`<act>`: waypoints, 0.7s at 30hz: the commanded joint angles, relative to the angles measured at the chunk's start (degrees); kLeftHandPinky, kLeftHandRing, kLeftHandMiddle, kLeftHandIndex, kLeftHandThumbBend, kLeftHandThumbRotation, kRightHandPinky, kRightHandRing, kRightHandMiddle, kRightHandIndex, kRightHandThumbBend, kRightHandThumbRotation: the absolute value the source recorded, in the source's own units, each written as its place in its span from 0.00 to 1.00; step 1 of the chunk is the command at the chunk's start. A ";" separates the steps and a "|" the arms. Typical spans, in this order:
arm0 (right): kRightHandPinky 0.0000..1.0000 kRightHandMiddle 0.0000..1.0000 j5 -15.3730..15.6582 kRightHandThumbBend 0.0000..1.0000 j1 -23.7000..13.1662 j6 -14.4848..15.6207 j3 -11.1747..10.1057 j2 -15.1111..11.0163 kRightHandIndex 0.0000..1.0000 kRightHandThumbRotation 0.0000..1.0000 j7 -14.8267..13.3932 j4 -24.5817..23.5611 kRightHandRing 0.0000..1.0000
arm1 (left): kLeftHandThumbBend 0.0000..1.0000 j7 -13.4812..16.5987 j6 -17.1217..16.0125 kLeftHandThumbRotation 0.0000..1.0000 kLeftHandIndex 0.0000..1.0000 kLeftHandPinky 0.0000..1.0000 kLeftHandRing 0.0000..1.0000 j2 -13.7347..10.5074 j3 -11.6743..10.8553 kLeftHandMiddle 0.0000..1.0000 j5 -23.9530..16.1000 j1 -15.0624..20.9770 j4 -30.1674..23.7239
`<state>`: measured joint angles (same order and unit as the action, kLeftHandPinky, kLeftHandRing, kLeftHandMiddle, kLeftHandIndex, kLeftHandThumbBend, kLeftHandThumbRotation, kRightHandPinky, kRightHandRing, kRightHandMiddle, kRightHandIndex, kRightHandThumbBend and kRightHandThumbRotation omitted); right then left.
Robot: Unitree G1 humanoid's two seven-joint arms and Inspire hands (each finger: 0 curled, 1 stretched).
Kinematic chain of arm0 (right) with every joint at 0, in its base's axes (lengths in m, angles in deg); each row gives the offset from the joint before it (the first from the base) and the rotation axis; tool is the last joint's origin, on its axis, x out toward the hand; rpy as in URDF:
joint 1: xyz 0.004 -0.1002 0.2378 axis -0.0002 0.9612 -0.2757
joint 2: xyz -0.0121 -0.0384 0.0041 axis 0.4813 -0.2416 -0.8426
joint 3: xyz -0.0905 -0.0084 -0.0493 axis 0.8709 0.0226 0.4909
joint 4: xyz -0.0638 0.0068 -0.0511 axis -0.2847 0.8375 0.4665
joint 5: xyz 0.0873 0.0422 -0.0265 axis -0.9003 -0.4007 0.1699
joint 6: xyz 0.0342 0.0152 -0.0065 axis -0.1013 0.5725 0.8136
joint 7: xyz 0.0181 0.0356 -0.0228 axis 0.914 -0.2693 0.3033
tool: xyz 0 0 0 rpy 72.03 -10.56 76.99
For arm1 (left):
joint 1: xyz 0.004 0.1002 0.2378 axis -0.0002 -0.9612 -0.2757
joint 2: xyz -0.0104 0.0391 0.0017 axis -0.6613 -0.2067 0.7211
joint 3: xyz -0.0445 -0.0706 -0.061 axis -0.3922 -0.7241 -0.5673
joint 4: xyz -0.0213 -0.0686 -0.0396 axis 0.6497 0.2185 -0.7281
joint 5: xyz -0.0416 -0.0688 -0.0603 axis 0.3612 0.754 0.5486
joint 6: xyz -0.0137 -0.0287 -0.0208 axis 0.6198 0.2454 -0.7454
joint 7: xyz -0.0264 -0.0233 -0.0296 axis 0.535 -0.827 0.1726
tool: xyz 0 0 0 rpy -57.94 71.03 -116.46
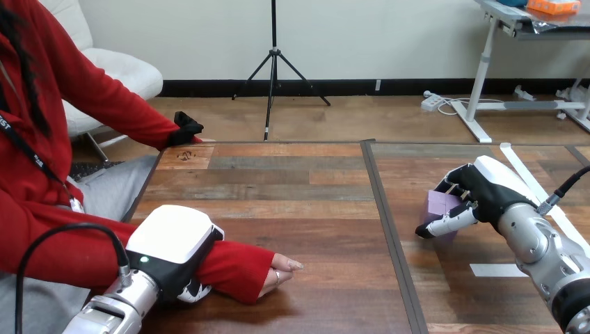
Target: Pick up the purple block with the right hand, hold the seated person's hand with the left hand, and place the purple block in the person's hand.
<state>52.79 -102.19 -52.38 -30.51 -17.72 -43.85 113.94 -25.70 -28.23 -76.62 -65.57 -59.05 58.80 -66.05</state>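
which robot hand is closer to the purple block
Right. The right hand has its fingers and thumb curled round the purple block. The left hand is far across the table, over the person's forearm.

The robot's left hand point(174, 243) carries a broad white shell with rounded corners on its back, over a black body; a small green light glows at the shell's near edge, and a black-and-white finger point(193, 291) shows below it. Its left forearm point(115, 309) is silver and ringed with grooves. The right hand point(483, 184) is black with a smooth, domed white shell, and its fingers point(445, 224) are white with black joints and a black tip. The right forearm point(549, 254) is silver, built of rounded ringed sections, ending near in a dark collar. The person's hand point(282, 268) comes out of a red sleeve point(229, 268).
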 commanded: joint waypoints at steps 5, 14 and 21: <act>0.45 0.54 -0.77 0.64 -2.45 -0.04 -1.45 -0.84 0.52 0.00 -0.77 -3.12 0.50 | 0.62 -0.89 1.25 0.04 0.49 0.36 0.46 -1.25 -0.25 0.50 0.32 1.27 0.28; 0.45 0.54 -0.76 0.64 -2.41 0.21 -1.72 -0.76 0.52 0.00 -0.86 -3.29 0.50 | 0.59 -1.41 1.14 0.07 0.52 0.40 0.49 -1.48 -1.18 0.53 1.89 1.10 -1.55; 0.47 0.55 -0.78 0.64 -2.33 0.02 -2.04 -0.63 0.52 0.00 -1.17 -3.28 0.51 | 0.60 -0.97 0.89 0.11 0.55 0.41 0.50 -1.67 -2.12 0.54 3.40 1.03 -3.40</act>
<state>52.78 -102.19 -52.06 -31.29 -17.72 -43.85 113.80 -26.77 -27.74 -76.99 -65.65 -56.67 58.59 -67.04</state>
